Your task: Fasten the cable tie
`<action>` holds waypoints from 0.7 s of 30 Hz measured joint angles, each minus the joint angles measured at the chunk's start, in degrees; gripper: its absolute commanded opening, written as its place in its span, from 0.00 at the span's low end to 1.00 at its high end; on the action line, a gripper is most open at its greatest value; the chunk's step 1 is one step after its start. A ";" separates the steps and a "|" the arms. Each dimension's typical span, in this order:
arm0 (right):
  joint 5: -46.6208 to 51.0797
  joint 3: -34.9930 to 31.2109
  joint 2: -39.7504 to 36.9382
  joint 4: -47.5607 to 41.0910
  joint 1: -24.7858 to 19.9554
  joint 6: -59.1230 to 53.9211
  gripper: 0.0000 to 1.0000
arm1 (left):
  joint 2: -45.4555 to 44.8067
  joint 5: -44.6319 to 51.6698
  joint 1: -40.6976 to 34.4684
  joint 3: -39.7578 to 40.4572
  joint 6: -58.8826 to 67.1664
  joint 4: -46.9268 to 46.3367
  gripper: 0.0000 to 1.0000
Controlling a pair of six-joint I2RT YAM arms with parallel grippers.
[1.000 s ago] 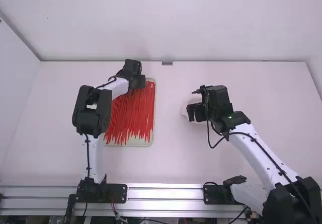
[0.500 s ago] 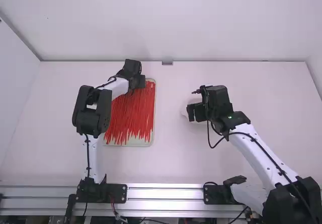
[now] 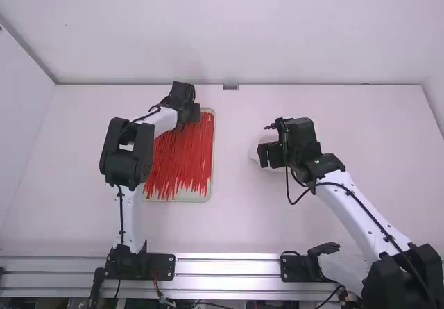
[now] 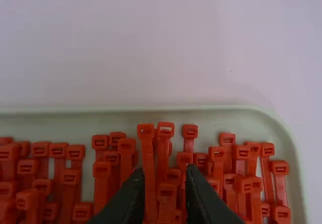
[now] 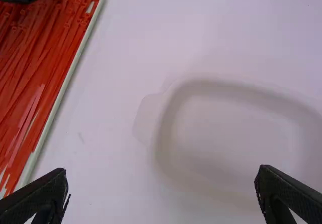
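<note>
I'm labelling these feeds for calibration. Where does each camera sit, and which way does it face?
High view: fixed above and behind, facing forward and down at the table; left arm and right arm show.
Left wrist view: on the left wrist, facing red cable ties in the tray; left gripper shows.
Right wrist view: on the right wrist, facing a white dish; right gripper shows.
Shared: all three show the tray.

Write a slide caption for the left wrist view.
Left gripper, fingers apart, straddles the heads of red cable ties piled in a pale green tray on the white table.
</note>
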 measured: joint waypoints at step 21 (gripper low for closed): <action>0.04 0.00 0.00 -0.76 0.00 -0.04 0.99 | 0.00 0.02 0.00 -2.95 0.00 4.15 0.20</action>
